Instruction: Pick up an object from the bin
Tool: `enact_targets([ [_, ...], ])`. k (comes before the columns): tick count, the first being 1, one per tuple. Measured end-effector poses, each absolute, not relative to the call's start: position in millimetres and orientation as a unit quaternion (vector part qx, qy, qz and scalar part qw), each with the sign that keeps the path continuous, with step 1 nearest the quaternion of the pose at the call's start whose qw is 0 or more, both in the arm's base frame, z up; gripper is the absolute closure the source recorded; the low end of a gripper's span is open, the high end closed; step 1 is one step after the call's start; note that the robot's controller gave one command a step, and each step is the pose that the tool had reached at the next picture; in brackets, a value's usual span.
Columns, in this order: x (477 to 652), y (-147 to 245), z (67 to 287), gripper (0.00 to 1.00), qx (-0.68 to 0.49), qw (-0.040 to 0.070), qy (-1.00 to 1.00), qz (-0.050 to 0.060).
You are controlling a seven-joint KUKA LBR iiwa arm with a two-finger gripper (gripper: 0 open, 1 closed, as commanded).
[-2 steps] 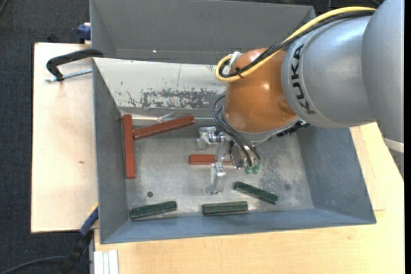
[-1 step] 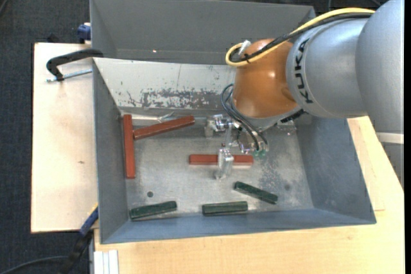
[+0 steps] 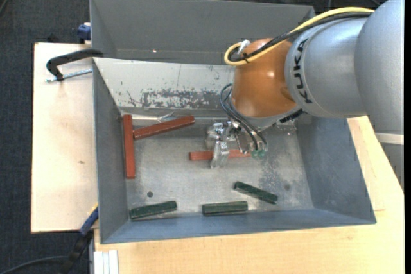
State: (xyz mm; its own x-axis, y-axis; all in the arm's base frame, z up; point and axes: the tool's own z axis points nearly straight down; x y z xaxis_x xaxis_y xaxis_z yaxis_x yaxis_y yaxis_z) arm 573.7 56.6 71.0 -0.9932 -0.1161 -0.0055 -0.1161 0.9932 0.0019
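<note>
My gripper (image 3: 220, 149) hangs low over the middle of the bin, under the orange wrist cover. Its metal fingers stand right at a short red-brown stick (image 3: 200, 156) that lies flat on the floor and runs under them toward the right. Whether the fingers grip the stick cannot be told. A dark green stick (image 3: 255, 192) lies tilted in front of the gripper, to the right.
A long red-brown stick (image 3: 129, 145) lies along the left wall and another (image 3: 164, 128) slants from it toward the back. Two more dark green sticks (image 3: 153, 209) (image 3: 225, 208) lie along the front wall. The arm covers the bin's right rear part.
</note>
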Motion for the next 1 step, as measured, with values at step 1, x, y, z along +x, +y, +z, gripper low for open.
enact_targets([
  [1, 596.8, 68.0, 209.4, 1.00, -0.060, 0.008, 0.998, 0.001],
])
